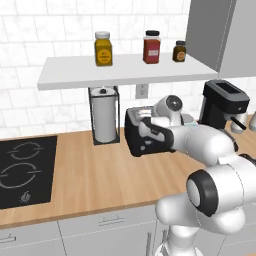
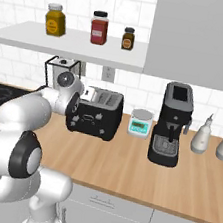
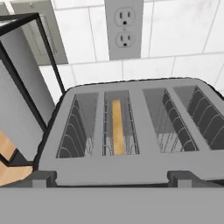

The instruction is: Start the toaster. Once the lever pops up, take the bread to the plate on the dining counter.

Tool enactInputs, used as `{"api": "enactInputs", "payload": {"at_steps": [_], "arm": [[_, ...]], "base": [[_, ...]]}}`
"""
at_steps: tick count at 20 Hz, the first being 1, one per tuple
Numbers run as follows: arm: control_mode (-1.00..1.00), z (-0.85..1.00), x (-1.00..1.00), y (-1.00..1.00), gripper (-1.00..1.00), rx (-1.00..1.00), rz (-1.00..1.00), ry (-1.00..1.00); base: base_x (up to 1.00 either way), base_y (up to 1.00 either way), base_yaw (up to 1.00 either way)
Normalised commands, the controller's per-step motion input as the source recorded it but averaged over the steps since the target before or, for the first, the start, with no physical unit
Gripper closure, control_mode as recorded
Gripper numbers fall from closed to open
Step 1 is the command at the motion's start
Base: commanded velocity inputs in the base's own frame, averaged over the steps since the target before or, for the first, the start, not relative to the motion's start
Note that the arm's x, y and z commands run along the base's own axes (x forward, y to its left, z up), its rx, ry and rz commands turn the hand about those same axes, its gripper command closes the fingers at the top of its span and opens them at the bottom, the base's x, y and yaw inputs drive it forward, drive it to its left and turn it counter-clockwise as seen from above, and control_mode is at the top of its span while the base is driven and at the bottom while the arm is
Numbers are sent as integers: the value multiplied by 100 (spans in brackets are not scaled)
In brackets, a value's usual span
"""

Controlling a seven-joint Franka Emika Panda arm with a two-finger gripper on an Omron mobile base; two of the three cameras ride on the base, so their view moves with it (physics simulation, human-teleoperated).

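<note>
The black toaster stands on the wood worktop against the tiled wall. From above, its top shows four slots. The bread, a thin tan slice, stands sunk in the second slot from the left. My gripper hovers just above the toaster's near edge, open, its two tips wide apart and nothing between them. In the base views my hand sits at the toaster's left end and hides part of it. The plate and the dining counter are out of view.
A paper towel roll in a black wire holder stands left of the toaster. A small scale and the tall black coffee machine stand to its right. A cooktop is far left. A shelf with jars hangs overhead.
</note>
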Motion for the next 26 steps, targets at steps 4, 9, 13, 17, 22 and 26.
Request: {"api": "enactInputs", "payload": {"at_steps": [4, 9, 13, 17, 22, 26], "arm": [[-100, 0, 19, 0, -100, 0, 0, 0], [-100, 0, 10, 0, -100, 0, 0, 0], [-100, 0, 14, -2, -100, 0, 0, 0], [-100, 0, 15, -2, -100, 0, -1, 0], [-100, 0, 9, -18, -100, 0, 0, 0], [-100, -6, 6, -10, -100, 0, 0, 0]], "base": [[0, 0, 0], [0, 0, 0], [0, 0, 0], [0, 0, 0], [0, 0, 0], [0, 0, 0]]}}
